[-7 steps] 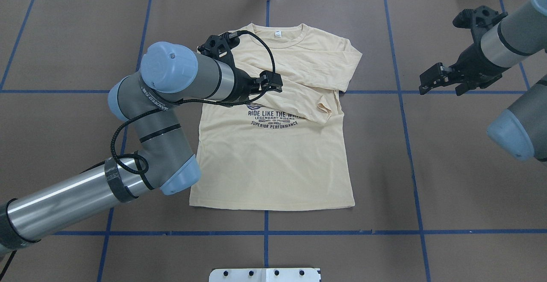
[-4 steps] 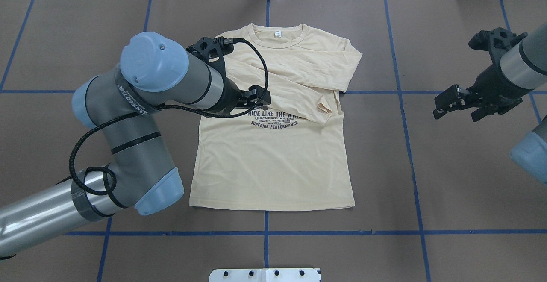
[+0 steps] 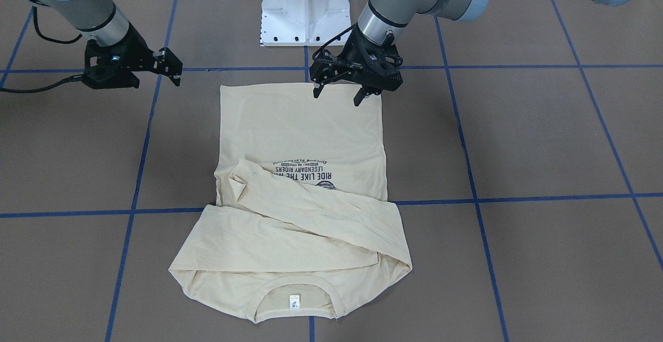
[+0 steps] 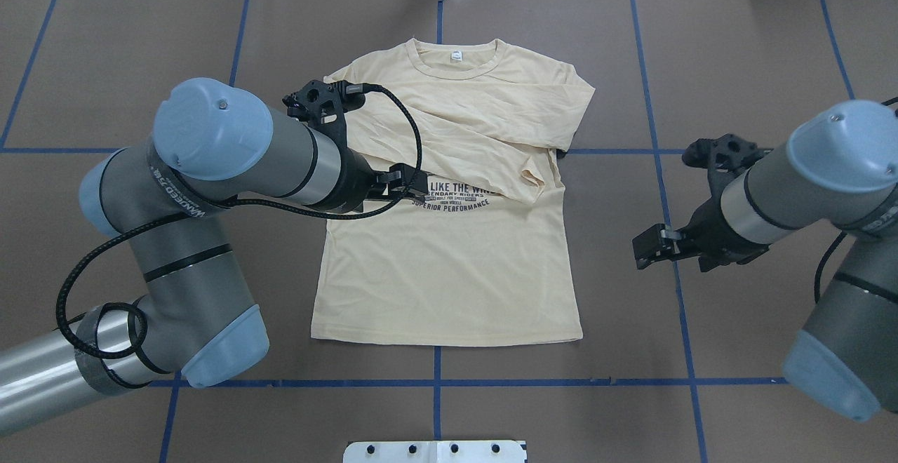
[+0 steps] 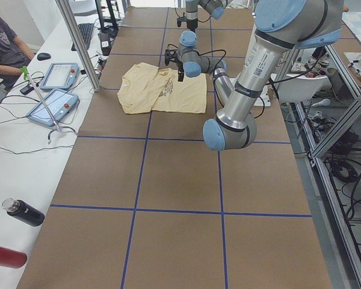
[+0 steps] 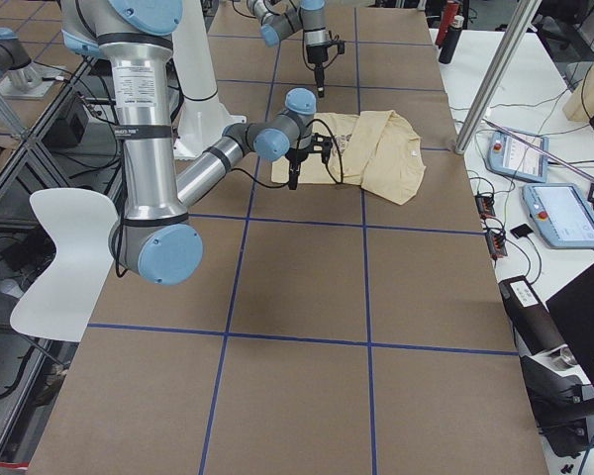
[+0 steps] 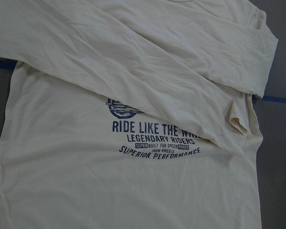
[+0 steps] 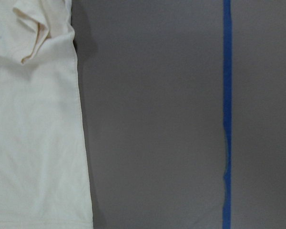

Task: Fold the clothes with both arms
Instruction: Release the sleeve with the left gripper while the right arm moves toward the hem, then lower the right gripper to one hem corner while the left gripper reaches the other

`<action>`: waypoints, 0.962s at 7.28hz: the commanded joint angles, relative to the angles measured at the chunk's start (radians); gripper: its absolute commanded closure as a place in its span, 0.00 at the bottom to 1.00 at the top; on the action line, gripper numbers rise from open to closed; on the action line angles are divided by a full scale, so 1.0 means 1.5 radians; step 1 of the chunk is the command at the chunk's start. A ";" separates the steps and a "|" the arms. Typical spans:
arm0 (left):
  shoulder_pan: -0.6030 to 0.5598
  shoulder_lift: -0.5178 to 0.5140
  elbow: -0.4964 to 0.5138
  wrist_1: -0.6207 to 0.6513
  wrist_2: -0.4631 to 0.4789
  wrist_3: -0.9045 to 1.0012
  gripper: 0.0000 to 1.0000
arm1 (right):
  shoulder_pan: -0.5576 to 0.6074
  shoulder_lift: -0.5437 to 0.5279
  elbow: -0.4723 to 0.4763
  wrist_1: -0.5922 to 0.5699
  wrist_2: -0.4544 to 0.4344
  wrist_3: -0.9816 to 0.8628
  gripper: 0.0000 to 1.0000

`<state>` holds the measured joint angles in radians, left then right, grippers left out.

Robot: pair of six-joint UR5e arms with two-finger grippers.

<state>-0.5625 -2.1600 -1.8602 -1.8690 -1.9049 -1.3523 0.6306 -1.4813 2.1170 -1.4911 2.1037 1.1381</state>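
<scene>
Front-facing exterior: left fingers (image 3: 359, 96) apart, empty, raised over T-shirt (image 3: 290, 134). Right fingers (image 4: 647, 247) apart, empty, off garment's side. Thin cream-yellow knit flat on matte brown bench (image 3: 518, 140); sleeves (image 3: 311, 217) crossed, part-covering navy print (image 3: 303, 173).

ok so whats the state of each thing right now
T-shirt: flat on the table, print up, both sleeves folded across the chest, body not yet folded
left gripper: open, empty, above the T-shirt
right gripper: looks open, empty, over bare table beside the T-shirt
</scene>
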 commanded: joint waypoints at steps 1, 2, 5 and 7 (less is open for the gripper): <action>0.005 -0.003 -0.017 0.001 0.003 -0.001 0.00 | -0.136 0.014 -0.027 0.025 -0.072 0.100 0.01; 0.005 -0.002 -0.017 0.001 0.003 -0.001 0.00 | -0.162 0.035 -0.056 0.054 -0.110 0.111 0.01; 0.005 -0.003 -0.028 0.002 0.003 -0.001 0.00 | -0.169 0.115 -0.118 0.051 -0.127 0.112 0.05; 0.005 -0.001 -0.029 0.002 0.002 -0.001 0.00 | -0.169 0.123 -0.142 0.051 -0.127 0.112 0.11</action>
<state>-0.5553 -2.1630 -1.9018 -1.8655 -1.9016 -1.3545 0.3780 -1.3073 1.9243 -1.4126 1.9152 1.3052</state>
